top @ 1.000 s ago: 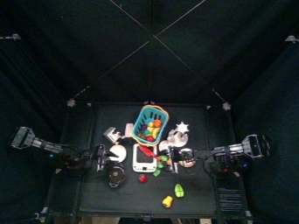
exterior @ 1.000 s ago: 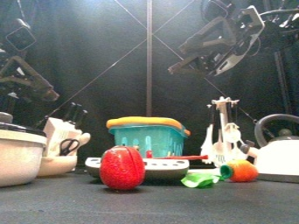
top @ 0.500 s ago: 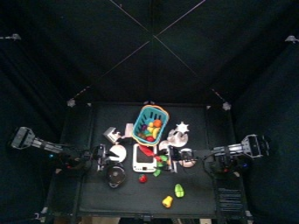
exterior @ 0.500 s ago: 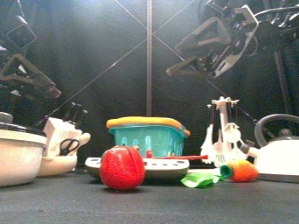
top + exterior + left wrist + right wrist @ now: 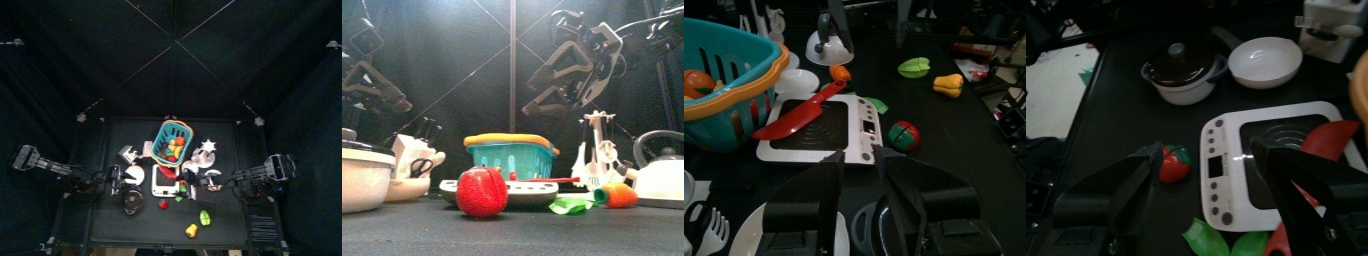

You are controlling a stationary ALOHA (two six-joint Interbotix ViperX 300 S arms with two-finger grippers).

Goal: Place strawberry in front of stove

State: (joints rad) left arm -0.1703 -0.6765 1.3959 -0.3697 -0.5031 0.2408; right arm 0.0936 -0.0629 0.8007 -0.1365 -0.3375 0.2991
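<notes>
1. One black bench [image 5: 120, 135] carries everything, and it is crowded. A wide approach could knock something over.
2. Two arms are in view. The left arm [image 5: 376, 85] is held at the left side, away from the work. The left gripper [image 5: 865, 185] is mostly open.
3. The right gripper [image 5: 1207, 170] hangs above the middle of the bench, spread wide and empty, pointing down toward the stove and the fruit beside it.
4. The teal basket [image 5: 512, 158] stands at the far middle with fruit in it. It is well clear of the likely path.
5. The white stove [image 5: 1273, 160] lies flat nearer the front, with a red toy knife [image 5: 798, 115] resting across it. A low sweep could catch the knife's handle or shove the stove, and the target spot would move.
6. The strawberry [image 5: 481, 192] sits loose on the bench, just off the stove's near-left corner. It is held by nothing.
7. The fruit is round and small, so an off-centre closing could squeeze it out sideways and set it rolling.
8. The gap between fruit and stove looks narrow, so one jaw could land on the stove's edge and the grip would be missed.
9. A green piece [image 5: 572, 204] lies near on the right and could be taken by mistake.
</notes>
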